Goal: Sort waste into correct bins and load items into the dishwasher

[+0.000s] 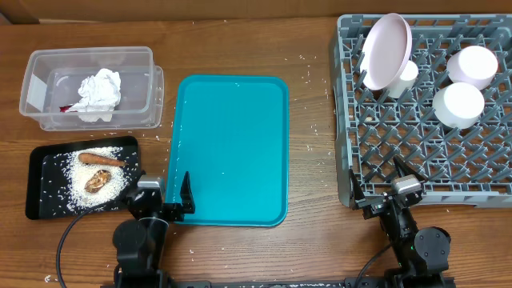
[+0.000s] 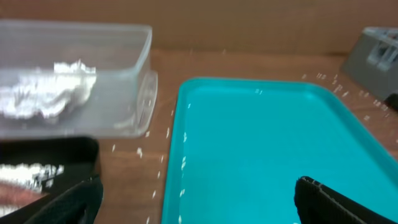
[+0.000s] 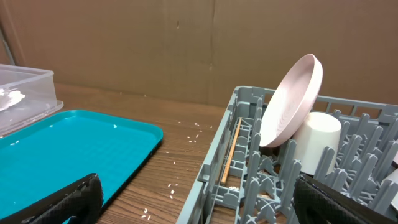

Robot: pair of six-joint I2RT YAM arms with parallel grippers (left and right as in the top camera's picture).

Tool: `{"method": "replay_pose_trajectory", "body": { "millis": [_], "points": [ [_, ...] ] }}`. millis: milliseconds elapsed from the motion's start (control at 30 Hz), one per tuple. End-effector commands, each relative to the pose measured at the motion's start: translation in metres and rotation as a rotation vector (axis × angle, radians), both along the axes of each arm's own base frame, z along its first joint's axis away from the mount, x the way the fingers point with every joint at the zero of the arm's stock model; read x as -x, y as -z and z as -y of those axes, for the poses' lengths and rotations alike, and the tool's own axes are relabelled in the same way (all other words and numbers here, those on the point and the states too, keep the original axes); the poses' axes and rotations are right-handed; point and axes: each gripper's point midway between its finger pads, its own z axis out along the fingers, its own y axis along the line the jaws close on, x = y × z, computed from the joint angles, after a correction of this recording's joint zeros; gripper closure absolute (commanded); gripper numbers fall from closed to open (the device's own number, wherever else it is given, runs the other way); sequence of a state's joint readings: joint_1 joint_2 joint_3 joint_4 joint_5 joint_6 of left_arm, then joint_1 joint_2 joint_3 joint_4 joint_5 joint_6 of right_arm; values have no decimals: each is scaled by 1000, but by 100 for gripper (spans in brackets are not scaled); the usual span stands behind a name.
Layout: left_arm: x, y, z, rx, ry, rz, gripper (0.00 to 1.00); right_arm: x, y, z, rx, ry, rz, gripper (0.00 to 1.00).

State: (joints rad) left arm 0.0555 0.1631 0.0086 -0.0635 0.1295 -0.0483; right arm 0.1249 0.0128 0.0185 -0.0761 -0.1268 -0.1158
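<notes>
Crumpled tissue (image 1: 100,92) lies in the clear tub (image 1: 48,60). Rice (image 1: 76,182), carrot piece (image 1: 102,159) and brown lump (image 1: 97,182) are on the black tray (image 1: 38,196). Pale pink plate (image 1: 386,50) leans in the grey dish rack (image 1: 352,120) beside white cups (image 1: 472,66). Left gripper (image 1: 164,196) and right gripper (image 1: 378,182) gape wide, holding nothing.

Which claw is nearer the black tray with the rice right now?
Left. The left claw sits beside the black tray's right edge; the right claw is across the teal tray, at the grey rack's front corner.
</notes>
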Motion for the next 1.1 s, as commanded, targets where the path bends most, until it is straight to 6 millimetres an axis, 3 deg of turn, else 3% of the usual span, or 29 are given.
{"method": "replay_pose_trajectory", "body": {
  "millis": [0, 100, 1067],
  "points": [
    [3, -18, 15, -17, 69, 83, 0, 0, 2, 0, 0, -2, 3, 0],
    [7, -36, 24, -19, 103, 163, 0, 0, 2, 0, 0, -3, 3, 0],
    [5, -32, 12, -55, 36, 149, 0, 0, 2, 0, 0, -3, 3, 0]
  ]
}}
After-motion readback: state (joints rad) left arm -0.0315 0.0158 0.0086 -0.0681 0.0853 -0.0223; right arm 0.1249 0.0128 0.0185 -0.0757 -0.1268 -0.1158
